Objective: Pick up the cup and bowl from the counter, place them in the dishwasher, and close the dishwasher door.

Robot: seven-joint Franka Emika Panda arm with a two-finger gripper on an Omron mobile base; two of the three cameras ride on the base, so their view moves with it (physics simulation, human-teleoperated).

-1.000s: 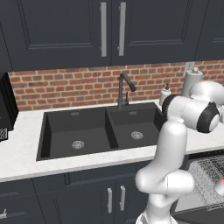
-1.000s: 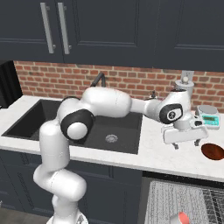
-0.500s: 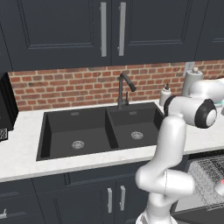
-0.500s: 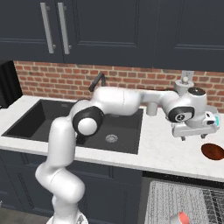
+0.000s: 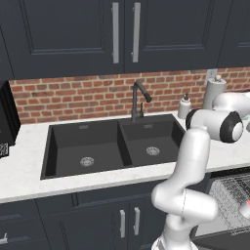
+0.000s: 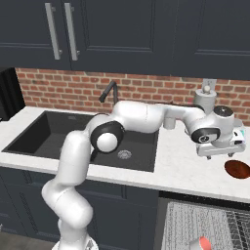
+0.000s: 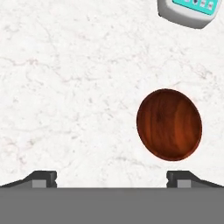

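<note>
A brown wooden bowl [image 7: 169, 124] lies on the white counter [image 7: 65, 87], ahead and right of my gripper [image 7: 111, 179]. The two fingertips [image 7: 41, 178] stand wide apart with nothing between them, so the gripper is open. From the right base view, the gripper [image 6: 219, 155] hangs over the counter [image 6: 185, 171], just left of and above the bowl [image 6: 238, 169]. A white cup with a red inside [image 6: 200, 244] lies in the dishwasher's grey wire rack [image 6: 195, 222], which is pulled out below the counter's edge. The cup [image 5: 245, 210] and rack [image 5: 227, 193] also show at the right edge of the left base view.
A white and teal scale [image 7: 190, 11] sits just beyond the bowl. A paper towel roll [image 6: 206, 97] and a soap bottle [image 5: 184, 106] stand at the brick wall. The black double sink [image 5: 114, 144] with its faucet [image 5: 136, 100] lies to the left.
The arm has swung further right along the counter, carrying the open gripper a short way over the counter near the bowl. The bowl and cup have not moved.
</note>
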